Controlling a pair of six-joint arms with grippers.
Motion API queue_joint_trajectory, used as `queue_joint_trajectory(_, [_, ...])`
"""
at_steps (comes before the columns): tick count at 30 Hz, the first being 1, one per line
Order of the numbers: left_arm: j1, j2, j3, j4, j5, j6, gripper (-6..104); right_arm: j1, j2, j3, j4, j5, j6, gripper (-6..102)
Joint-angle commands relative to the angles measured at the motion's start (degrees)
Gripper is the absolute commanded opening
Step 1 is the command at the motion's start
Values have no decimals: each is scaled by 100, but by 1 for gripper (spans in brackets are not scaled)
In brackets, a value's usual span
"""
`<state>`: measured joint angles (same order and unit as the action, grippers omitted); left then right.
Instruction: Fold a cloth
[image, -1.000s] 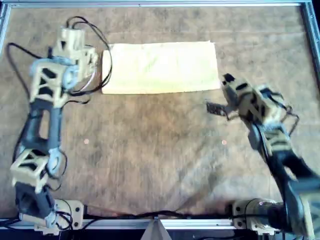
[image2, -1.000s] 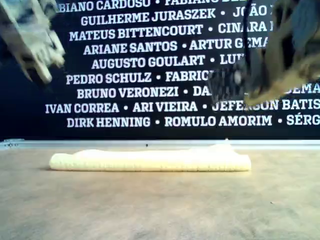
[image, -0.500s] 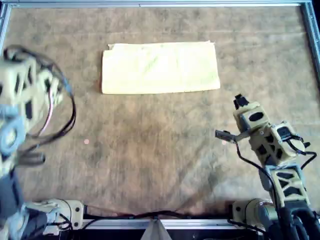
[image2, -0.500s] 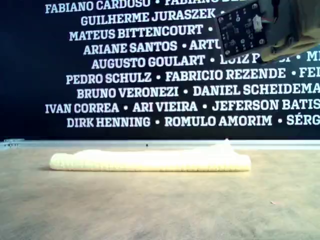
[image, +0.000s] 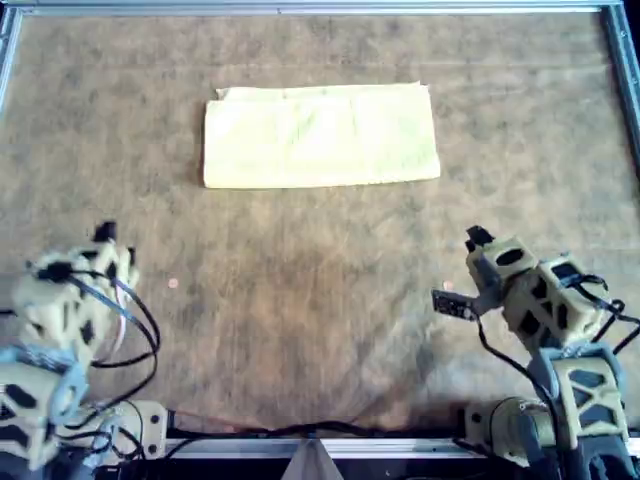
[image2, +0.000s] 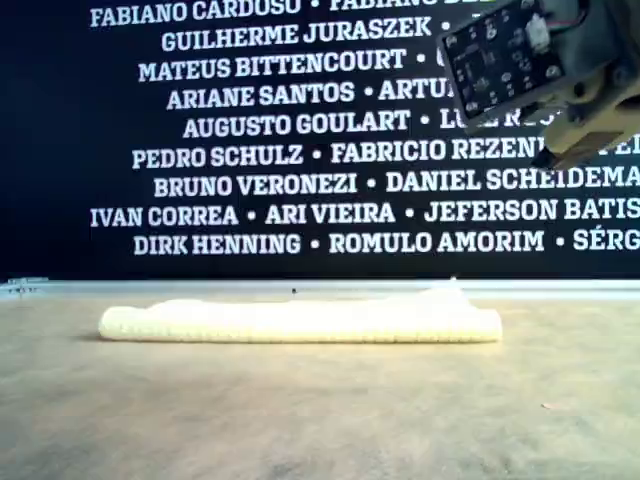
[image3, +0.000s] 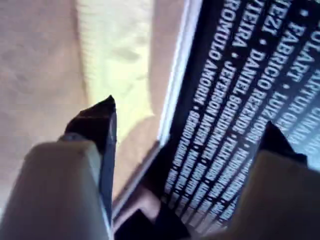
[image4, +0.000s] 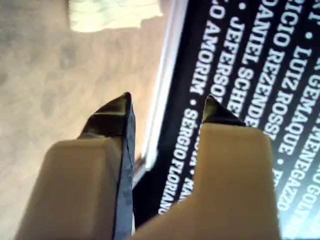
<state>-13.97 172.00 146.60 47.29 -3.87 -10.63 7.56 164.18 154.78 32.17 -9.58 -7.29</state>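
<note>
Both arms are folded back at the near edge of the counter (image: 320, 330), well apart from the work. In the overhead view, the left arm sits bunched at the near left corner with its cables looping beside it, and the right arm sits at the near right corner, its wrist raised and angled toward the far side. In the exterior view only the right arm shows, high at that view's right, with a small dark circuit board (image2: 497, 55) facing the camera.

The left gripper (image3: 185, 125) points out over the counter toward the far rail; its jaws are spread wide and nothing lies between them. The right gripper (image4: 167, 107) is aimed the same way, its jaws parted by a narrower gap, also empty and touching nothing.

The cloth (image: 320, 135) lies on the brown mat toward the far side, roughly centred between left and right in the overhead view. It is a pale yellow rectangle, long side running left to right, with doubled layers showing along its far edge. In the exterior view it appears as a low flat band (image2: 300, 322) before the lettered dark wall (image2: 250, 150).
</note>
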Motion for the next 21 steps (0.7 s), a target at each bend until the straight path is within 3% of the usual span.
queue_joint_trajectory(1, [123,536,993,-738,-35,53,100,-26,562,-105,650,26,-26,57])
queue_joint_trajectory(3, [123,527,1362,-967,-35,114,100,-26,773,-70,870,35,-26,57])
queue_joint_trajectory(11, [123,519,2136,-1134,-35,729,100,-26,1529,984,923,-35,-35,57])
queue_joint_trajectory(21, [123,519,2575,-1125,-35,773,100,-18,1521,1494,431,26,-18,57])
